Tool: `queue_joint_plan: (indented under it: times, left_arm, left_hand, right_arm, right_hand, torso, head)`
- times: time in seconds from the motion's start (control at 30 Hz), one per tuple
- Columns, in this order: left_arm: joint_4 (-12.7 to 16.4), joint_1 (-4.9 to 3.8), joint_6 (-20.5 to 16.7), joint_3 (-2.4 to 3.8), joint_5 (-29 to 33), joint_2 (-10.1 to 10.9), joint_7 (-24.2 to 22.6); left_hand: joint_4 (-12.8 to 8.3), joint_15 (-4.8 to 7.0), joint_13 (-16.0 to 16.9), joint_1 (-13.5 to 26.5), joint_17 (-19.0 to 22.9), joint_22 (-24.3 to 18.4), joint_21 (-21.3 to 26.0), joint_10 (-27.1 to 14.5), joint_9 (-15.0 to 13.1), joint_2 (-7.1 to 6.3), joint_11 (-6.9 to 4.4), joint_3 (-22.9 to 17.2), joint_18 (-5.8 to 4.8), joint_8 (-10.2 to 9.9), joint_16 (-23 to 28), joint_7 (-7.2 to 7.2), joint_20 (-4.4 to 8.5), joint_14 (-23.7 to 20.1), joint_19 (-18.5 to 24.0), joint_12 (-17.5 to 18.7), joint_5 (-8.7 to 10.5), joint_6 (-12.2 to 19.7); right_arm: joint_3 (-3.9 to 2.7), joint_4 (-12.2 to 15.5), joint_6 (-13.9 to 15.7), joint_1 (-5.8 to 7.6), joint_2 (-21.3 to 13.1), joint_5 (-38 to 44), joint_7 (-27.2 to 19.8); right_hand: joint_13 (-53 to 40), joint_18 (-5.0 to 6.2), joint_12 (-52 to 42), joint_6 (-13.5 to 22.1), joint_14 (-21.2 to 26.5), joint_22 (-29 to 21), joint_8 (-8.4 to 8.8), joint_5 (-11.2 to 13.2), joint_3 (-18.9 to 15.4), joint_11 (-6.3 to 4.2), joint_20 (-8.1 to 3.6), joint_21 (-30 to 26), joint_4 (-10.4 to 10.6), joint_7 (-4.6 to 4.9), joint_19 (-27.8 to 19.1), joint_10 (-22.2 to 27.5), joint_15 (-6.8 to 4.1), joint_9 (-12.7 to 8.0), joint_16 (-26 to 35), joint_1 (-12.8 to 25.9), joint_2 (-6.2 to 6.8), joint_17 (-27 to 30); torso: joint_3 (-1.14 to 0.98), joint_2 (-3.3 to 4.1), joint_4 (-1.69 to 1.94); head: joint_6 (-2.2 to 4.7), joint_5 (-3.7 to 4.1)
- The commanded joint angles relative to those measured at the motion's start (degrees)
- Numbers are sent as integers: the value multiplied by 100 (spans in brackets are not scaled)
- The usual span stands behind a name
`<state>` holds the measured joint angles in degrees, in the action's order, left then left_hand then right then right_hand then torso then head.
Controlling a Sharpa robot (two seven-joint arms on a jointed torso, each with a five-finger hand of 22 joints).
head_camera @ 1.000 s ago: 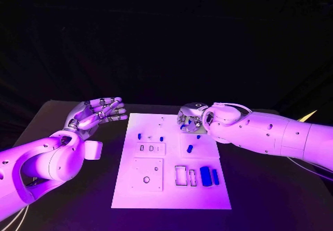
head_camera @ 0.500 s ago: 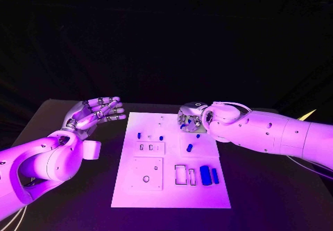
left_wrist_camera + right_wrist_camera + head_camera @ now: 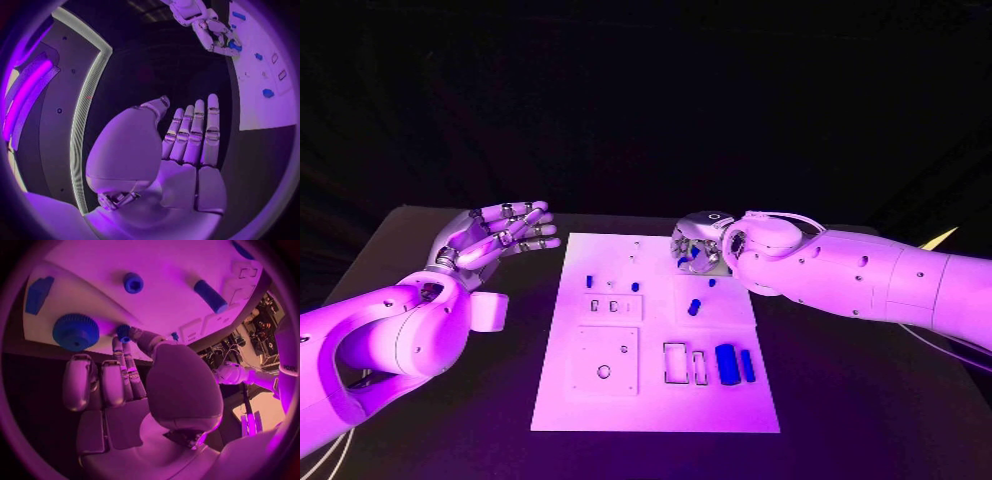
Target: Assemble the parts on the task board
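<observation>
The board (image 3: 656, 340) is seen lying flat in the middle of the dark surface (image 3: 848, 400); all places below are given relative to it.

The left hand (image 3: 498, 237) is held up in the air off the board's far left corner, well apart from it; its fingers (image 3: 195, 131) are stretched out side by side, nothing is held in them, and the palm is turned sideways.

The right hand (image 3: 695, 247) is set over the board's far right part; its fingers (image 3: 125, 371) are curled downward, and a small blue part (image 3: 123, 330) is seen at their tips in the right wrist view; whether it is pinched or only touched cannot be told.

Beside those fingertips a round ribbed knob (image 3: 75, 332) is shown on the board near its far edge, and a flat blue block (image 3: 39, 291) lies a little apart from the knob.

Nearer the board's middle a small ring (image 3: 133, 282) and a cylinder (image 3: 694, 308) are seen on its right half; the cylinder lies on its side.

At the board's near right a large bar (image 3: 727, 362) and a thin bar (image 3: 749, 366) lie side by side, just beside two empty rectangular slots (image 3: 687, 365).

On the left half a small peg (image 3: 589, 281) stands toward the far end; a square plate (image 3: 606, 361) with an oval hole is seen at the near left.
</observation>
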<state>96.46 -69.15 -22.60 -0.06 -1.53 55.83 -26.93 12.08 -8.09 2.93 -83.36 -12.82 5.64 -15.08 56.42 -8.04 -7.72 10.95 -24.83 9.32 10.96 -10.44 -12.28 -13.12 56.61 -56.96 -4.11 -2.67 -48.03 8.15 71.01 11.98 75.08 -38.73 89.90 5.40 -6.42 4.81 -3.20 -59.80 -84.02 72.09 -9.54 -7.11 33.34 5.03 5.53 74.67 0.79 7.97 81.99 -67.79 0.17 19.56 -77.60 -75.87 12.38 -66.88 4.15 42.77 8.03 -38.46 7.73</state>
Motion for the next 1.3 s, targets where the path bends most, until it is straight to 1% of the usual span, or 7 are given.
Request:
queue_joint_plan:
  times: [0.03,0.2,0.3,0.6,0.7,0.87,1.3]
  left_arm:
    - [7,-10,15,6,-4,-4,-7]
    - [0,-10,19,6,-4,-8,-7]
    - [-9,-10,20,6,-4,-11,-6]
    - [-33,-11,18,6,-4,-24,-7]
    - [-38,-11,21,6,-4,-35,-6]
    - [-43,-11,22,6,-4,-55,-5]
    - [-44,-12,28,6,-8,-102,-1]
  left_hand:
    - [-78,13,77,135,-93,86,-74,-11,-83,-87,-13,-69,103,-22,-82,-141,14,-3,-165,49,-87,-21]
    - [-83,13,78,135,-100,88,-78,-13,-84,-85,-13,-71,102,-23,-79,-140,15,-9,-163,47,-87,-22]
    - [-83,13,78,135,-100,88,-78,-13,-84,-85,-13,-71,102,-23,-79,-140,15,-9,-163,47,-87,-22]
    - [-83,13,78,135,-100,88,-78,-13,-84,-85,-13,-71,102,-23,-79,-140,15,-9,-163,47,-87,-22]
    - [-83,13,78,135,-100,88,-78,-13,-84,-85,-13,-71,102,-23,-79,-140,15,-9,-163,47,-87,-22]
    - [-83,13,78,135,-100,88,-78,-13,-84,-85,-13,-71,102,-23,-79,-140,15,-9,-163,47,-87,-22]
    - [-83,13,78,135,-100,88,-78,-13,-84,-85,-13,-71,102,-23,-79,-140,15,-9,-163,47,-87,-22]
  right_arm:
    - [0,27,128,-7,-4,16,-40]
    - [0,62,462,-10,8,0,-83]
    - [-1,94,634,-11,25,-4,-93]
    - [-18,98,1042,-2,212,102,45]
    - [-28,-1,1219,2,358,163,117]
    - [-40,-208,1424,5,601,222,197]
    - [-49,-678,1505,-2,1020,279,226]
  right_hand:
    - [-123,-117,-79,-84,-202,172,-173,-75,353,-75,-19,184,-43,0,144,-237,-59,130,-94,-16,-13,-70]
    - [-196,-154,-119,-193,-200,378,-282,-69,448,-142,-65,353,-192,-36,211,-472,-113,255,-109,-150,-165,-53]
    - [-229,-170,-133,-225,-200,456,-320,-71,473,-162,-83,418,-259,-45,238,-550,-132,302,-113,-196,-207,-49]
    - [-250,-191,-134,-239,-199,552,-340,-71,482,-169,-91,498,-300,-47,274,-585,-141,333,-115,-207,-221,-43]
    - [-252,-192,-132,-239,-200,558,-341,-71,481,-169,-92,503,-304,-46,276,-585,-142,335,-119,-206,-218,-50]
    - [-254,-193,-130,-240,-202,565,-344,-70,480,-168,-93,509,-311,-44,278,-587,-142,341,-122,-203,-215,-55]
    - [-257,-194,-125,-241,-204,569,-347,-69,479,-166,-94,512,-316,-42,278,-586,-141,348,-129,-196,-214,-64]
  torso:
    - [2,4,9]
    - [5,2,16]
    - [10,1,26]
    - [19,-1,34]
    - [20,-1,47]
    - [22,5,48]
    - [29,5,64]
  head:
    - [4,10]
    - [4,18]
    - [6,20]
    - [33,17]
    - [36,19]
    - [57,25]
    - [59,17]
